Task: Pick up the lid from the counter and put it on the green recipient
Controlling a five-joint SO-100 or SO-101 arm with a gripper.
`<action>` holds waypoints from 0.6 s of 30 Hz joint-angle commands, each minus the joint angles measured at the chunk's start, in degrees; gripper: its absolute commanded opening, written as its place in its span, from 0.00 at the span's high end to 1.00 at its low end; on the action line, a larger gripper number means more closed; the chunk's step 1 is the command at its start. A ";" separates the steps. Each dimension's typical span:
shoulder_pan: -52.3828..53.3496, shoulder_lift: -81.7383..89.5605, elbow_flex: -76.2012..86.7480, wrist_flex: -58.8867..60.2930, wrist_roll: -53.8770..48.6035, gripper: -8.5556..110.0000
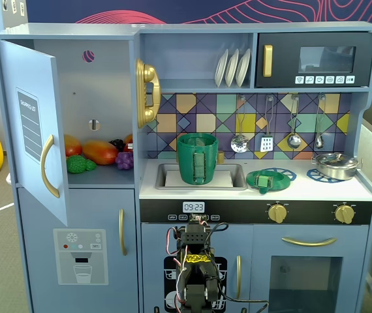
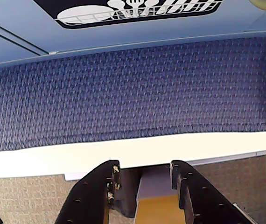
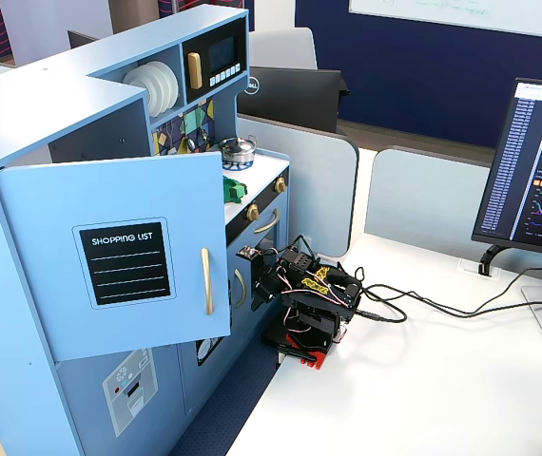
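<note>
Fingers point(image 2: 98, 186) black, apart with a moderate gap, nothing between them; gripper point(image 2: 142, 170) seen in wrist view pointing down at a white table edge point(image 2: 53, 158) and a strip of blue carpet point(image 2: 133, 93) beyond it. Base of the toy kitchen point(image 2: 123, 32) fills the top of that view.

Arm point(image 1: 196, 261) folded low in front of the kitchen, below the counter, in both fixed views; wires loop over it. It sits on the white table point(image 3: 423, 380), near the kitchen's lower doors.

Lid point(image 1: 262, 180) lies flat on the white counter point(image 1: 316, 189), on top of a blue burner ring point(image 1: 280, 173), just right of the sink in a fixed view. Well apart from the gripper.

Green recipient point(image 1: 197, 158) stands upright in the sink point(image 1: 235, 177), strap handle facing the camera, top open.

Silver pan point(image 1: 336, 165) on the far right burner. Fridge door point(image 1: 32, 124) swung open; toy fruit point(image 1: 98, 153) on its shelf.
</note>
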 commanded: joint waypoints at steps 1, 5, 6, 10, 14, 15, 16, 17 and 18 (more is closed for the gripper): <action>4.39 -0.44 1.05 9.76 1.93 0.93; 4.66 -0.44 1.05 9.76 1.93 0.93; 4.92 -0.44 1.05 9.76 1.85 0.93; 5.71 -0.44 1.05 9.84 1.32 0.93; 5.89 -0.44 0.88 7.21 1.41 0.93; 6.59 -0.53 0.26 4.83 1.49 0.93; 7.73 -0.62 -0.88 1.85 1.23 0.93; 9.14 -1.67 -2.29 -2.46 0.62 0.93; 10.81 -3.69 -4.31 -7.38 0.00 0.93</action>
